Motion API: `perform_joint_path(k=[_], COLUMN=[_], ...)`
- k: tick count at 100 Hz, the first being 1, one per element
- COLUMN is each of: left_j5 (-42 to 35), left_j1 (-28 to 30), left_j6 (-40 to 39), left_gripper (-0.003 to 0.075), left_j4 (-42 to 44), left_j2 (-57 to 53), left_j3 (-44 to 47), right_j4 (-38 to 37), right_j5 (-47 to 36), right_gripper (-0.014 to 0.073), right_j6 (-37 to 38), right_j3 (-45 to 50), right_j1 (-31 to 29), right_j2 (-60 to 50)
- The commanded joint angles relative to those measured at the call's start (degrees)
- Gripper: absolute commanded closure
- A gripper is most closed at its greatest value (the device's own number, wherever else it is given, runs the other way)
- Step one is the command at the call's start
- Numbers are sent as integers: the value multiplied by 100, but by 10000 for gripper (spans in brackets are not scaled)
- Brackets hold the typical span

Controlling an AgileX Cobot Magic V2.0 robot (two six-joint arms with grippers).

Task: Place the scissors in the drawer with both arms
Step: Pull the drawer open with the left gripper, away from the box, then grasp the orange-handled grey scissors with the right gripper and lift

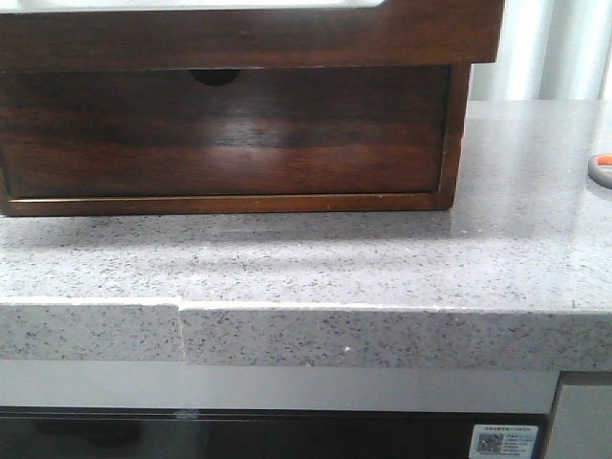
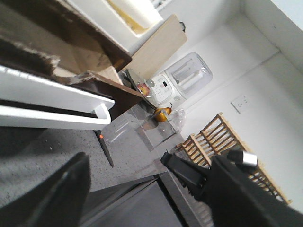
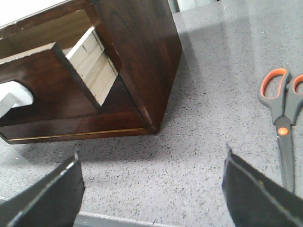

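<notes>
The scissors [image 1: 601, 169] lie on the grey stone counter to the right of the cabinet; only a grey handle loop with orange shows at the front view's right edge. The right wrist view shows them whole [image 3: 280, 118], with grey handles lined in orange, just beyond my right finger. The left wrist view shows their dark blade and orange pivot [image 2: 105, 149]. The drawer [image 1: 225, 134] is dark and glossy, with a half-round notch in its top edge, inside the cabinet frame; it also shows in the right wrist view [image 3: 47, 90]. My right gripper [image 3: 151, 156] and left gripper [image 2: 124, 158] are open and empty.
The wooden cabinet [image 1: 287, 33] stands at the back left of the counter [image 1: 382, 268], whose front edge runs across below. A rice cooker [image 2: 163, 87], a small orange object [image 2: 162, 114] and a wooden rack [image 2: 213, 137] stand further off in the left wrist view.
</notes>
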Motion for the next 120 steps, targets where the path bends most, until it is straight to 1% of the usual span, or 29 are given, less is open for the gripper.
perform_joint_path(k=[1,2,4,5,6,9,11,12,13,23,28,39,51,58,65,81,99,110,120], left_j5=[101,101,101,101,101,101,101,101,101,101,116,179,210,210,210,210,210,210,210], left_j1=[-39,-39,-39,-39,-39,-39,-39,-39,-39,-39,-39,-39,-39,-39,-39,-39,-39,-39,-39], left_j6=[36,36,36,36,36,36,36,36,36,36,36,36,36,36,36,36,36,36,36], left_gripper=[468,503,538,573,591,675,706,736,740,739,739,739,739,739,739,739,739,739,739], left_j4=[518,605,735,783,831,1064,1202,1247,1294,1913,2277,2773,2862,2862,2862,2862,2862,2862,2862], left_j2=[-325,-372,-417,-459,-480,-575,-608,-640,-656,-823,-873,-907,-907,-907,-907,-907,-907,-907,-907], left_j3=[-166,-166,-166,-166,-166,-166,-166,-166,-166,-166,-166,-166,-166,-166,-166,-166,-166,-166,-166], right_j4=[-187,-205,-248,-283,-299,-373,-434,-474,-496,-686,-687,-696,-722,-826,-1123,-1386,-1660,-1919,-1942], right_j5=[-417,-389,-354,-319,-301,-199,-153,-100,-73,361,562,958,1317,1495,1629,1443,921,795,790], right_gripper=[49,49,49,49,49,49,49,49,49,49,49,49,50,50,50,50,52,95,144], right_j6=[-64,-64,-64,-64,-64,-64,-64,-64,-64,-64,-64,-64,-64,-64,-66,-66,-66,-66,-66], right_j3=[-482,-513,-611,-678,-712,-856,-965,-1041,-1079,-1605,-1886,-2337,-2739,-2930,-3088,-3181,-3181,-3190,-3190], right_j1=[-35,-54,-66,-82,-91,-139,-163,-186,-198,-441,-589,-981,-1374,-1430,-1419,-1420,-1420,-1420,-1420], right_j2=[497,579,705,748,837,1023,1167,1215,1312,2025,2433,3165,4001,4469,4901,5588,5948,6087,6221])
